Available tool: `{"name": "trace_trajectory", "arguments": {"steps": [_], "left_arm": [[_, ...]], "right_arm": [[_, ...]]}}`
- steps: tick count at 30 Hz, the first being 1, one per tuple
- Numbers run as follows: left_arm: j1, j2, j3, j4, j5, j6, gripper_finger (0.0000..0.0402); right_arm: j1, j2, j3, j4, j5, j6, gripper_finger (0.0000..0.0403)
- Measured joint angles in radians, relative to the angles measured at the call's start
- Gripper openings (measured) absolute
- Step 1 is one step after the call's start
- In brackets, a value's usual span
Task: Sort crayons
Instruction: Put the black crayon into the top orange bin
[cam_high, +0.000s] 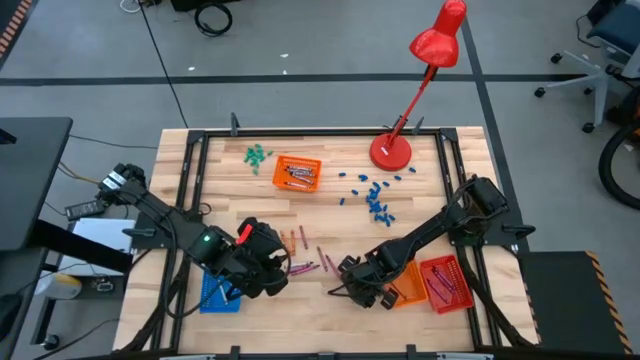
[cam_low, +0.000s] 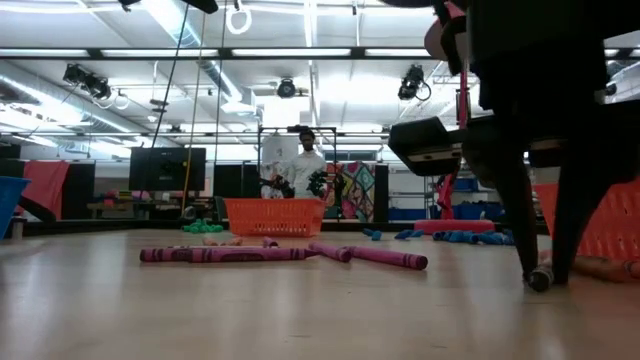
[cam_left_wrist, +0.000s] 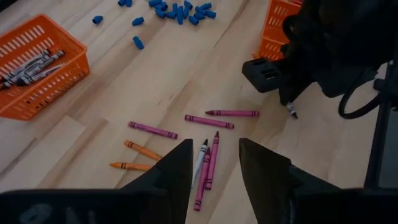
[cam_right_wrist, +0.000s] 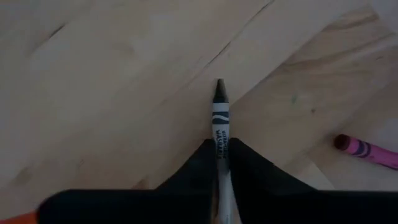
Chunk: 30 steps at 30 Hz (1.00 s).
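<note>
We see both our arms bent over the near part of the table. Our right gripper (cam_right_wrist: 221, 163) points down to the table and its two fingers are pressed together on a thin stick. Our left gripper (cam_left_wrist: 214, 165) hovers high above the table with its fingers apart.

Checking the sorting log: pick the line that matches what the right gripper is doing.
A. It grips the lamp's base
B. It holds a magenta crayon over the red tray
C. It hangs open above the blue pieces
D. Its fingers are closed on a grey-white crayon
D: in the right wrist view the right gripper has its two dark fingers pressed on either side of a grey-white crayon, whose tip sticks out over the wooden table.
</note>
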Motion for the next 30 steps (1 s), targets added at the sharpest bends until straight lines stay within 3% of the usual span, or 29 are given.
{"name": "trace_trajectory", "arguments": {"steps": [5,10,17,30], "left_arm": [[0.000,0.000,0.000,0.007,0.000,-0.035,0.0142],[0.000,0.000,0.000,0.007,0.000,-0.041,0.0142],[-0.001,0.000,0.000,-0.007,0.009,-0.048,0.0142],[0.054,0.001,0.000,-0.078,0.002,0.010,0.0142]], "right_arm": [[-0.018,-0.003,-0.002,0.015,-0.023,-0.026,0.0016],[-0.034,-0.007,-0.003,0.027,-0.017,-0.056,0.0026],[-0.041,-0.075,-0.005,0.030,0.070,-0.051,0.0028],[-0.043,-0.186,-0.004,0.021,0.188,0.133,0.0029]]}}
